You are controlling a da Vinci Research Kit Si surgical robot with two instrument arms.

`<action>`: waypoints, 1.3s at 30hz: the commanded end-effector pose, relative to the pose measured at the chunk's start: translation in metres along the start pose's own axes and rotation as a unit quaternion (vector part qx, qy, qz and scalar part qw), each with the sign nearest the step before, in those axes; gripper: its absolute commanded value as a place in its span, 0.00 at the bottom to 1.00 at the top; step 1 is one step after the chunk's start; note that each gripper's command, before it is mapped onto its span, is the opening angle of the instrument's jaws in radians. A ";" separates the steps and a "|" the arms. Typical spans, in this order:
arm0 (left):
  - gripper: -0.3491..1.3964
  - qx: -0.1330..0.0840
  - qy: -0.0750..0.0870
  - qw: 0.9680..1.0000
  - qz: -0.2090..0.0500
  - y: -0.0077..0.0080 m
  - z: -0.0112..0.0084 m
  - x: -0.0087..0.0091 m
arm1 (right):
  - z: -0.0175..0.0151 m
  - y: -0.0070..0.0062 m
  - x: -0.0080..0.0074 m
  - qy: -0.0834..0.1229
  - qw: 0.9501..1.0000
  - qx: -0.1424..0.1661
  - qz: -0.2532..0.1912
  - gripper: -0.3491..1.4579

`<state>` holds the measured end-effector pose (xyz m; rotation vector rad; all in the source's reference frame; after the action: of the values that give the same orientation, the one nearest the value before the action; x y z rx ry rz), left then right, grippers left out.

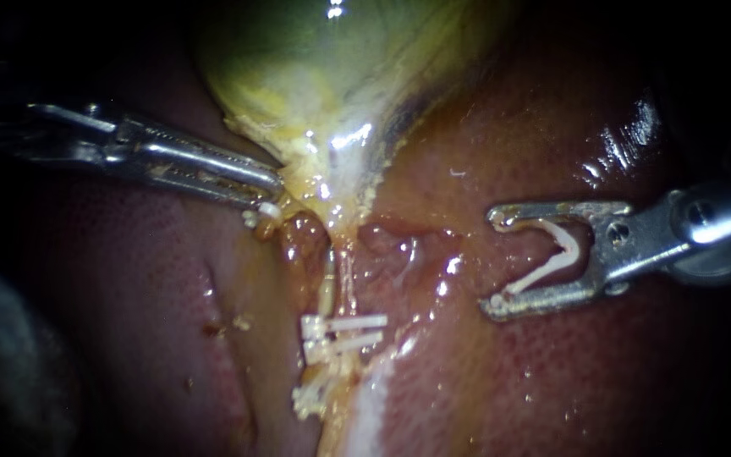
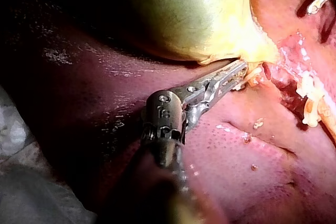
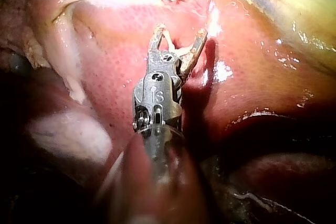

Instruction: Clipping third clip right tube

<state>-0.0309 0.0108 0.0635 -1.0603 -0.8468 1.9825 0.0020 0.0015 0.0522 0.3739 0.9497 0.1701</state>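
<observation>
While my right instrument's pincer (image 1: 492,259) grasps a clip (image 1: 562,254), the right tube (image 1: 348,269) lies ahead, well apart.

The tip of the left instrument's hand (image 1: 274,188) is lost in the gallbladder (image 1: 323,68) fold it pinches; the gallbladder runs out of frame beyond that hand; behind the right instrument's hand (image 1: 494,258), which holds a clip (image 1: 556,254), the shaft (image 1: 729,216) is cut off; each shaft blurs nearest its wrist camera.
</observation>
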 end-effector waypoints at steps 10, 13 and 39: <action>0.00 0.011 0.009 1.000 -0.014 0.0034 -0.0071 0.0038 | -0.0002 0.0000 0.0008 0.009 1.000 -0.001 0.004 0.47; 0.00 0.014 0.011 1.000 -0.017 0.0044 -0.0074 0.0045 | 0.0001 0.0004 0.0016 0.013 1.000 0.010 0.008 0.47; 0.00 0.018 0.012 1.000 -0.015 0.0041 -0.0060 0.0035 | 0.0133 0.0040 0.0034 0.099 0.951 0.083 0.280 0.44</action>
<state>-0.0282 0.0127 0.0562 -1.0434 -0.8081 1.9497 0.0153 0.0031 0.0582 0.8028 1.0521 0.6736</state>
